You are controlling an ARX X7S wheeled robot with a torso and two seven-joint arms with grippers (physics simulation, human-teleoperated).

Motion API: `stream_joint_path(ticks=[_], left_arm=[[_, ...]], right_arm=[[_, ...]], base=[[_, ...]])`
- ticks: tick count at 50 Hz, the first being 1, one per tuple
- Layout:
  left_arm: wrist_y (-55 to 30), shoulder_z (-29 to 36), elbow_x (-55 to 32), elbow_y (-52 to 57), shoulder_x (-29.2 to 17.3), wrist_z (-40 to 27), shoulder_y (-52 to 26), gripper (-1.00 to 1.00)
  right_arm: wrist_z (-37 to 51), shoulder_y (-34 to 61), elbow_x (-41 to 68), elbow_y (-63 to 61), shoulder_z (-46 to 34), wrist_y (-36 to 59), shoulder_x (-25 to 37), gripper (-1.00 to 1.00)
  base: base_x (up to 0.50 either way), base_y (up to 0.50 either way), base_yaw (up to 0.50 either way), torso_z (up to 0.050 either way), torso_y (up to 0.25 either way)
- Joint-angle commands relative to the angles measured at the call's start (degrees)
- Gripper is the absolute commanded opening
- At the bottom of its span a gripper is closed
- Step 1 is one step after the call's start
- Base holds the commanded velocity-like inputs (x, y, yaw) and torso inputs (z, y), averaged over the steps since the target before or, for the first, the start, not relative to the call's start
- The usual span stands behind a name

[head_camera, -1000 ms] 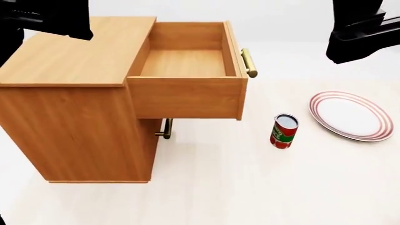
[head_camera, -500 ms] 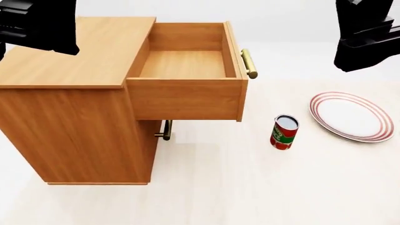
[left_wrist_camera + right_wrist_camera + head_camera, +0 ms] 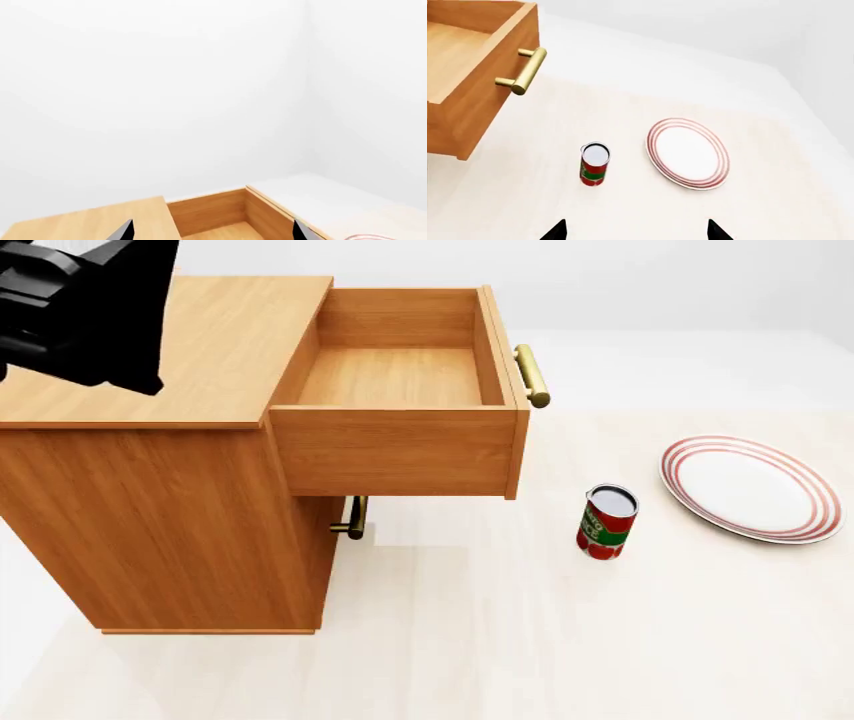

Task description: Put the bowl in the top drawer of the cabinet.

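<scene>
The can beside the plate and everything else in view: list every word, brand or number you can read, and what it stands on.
Can: its red and green label carries marks, too small and blurred to read in any view.
Plate, cabinet, top drawer: no text or signs.

The left gripper (image 3: 210, 231) is cut off by the frame edge in its wrist view, only two dark fingertips being shown. The right gripper (image 3: 635, 231) is cropped likewise. Behind the top drawer (image 3: 400, 445), the lower drawer's handle (image 3: 354, 517) is partly hidden. The cabinet (image 3: 160, 480) is partly covered by the left arm (image 3: 87, 310).
</scene>
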Motion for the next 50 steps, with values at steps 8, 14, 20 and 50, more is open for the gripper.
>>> stream_joint_path(ticks=[8,14,20,50], left_arm=[[0.3,1.1,-9.2,-3.1,-5.3,-1.4,-1.3,1.00],[1.2,0.6,-12.5,-3.6,-6.8,-1.8,-0.5,1.00],[3.0,-0.3,-16.5,-4.0,-8.1,-2.5,0.5,1.00],[3.3,-3.3,-17.0,-3.6,-7.9,1.2,4.9,1.00]], right_arm=[[2.4,6.7,4.2,2.0,-19.1,7.6,11.8,1.00],[2.4,6.6,1.9,3.1,-22.2,11.2,14.1,1.00],[2.4,3.3,-0.5,4.8,-21.7,12.8,14.4,1.00],[-21.7,-5.2,-32.2,2.7,-27.4,12.8,13.9,1.00]], base=[[0.00,0.00,0.00,0.000,0.000],[0.00,0.00,0.00,0.000,0.000],[0.00,0.00,0.00,0.000,0.000],[0.00,0.00,0.00,0.000,0.000]])
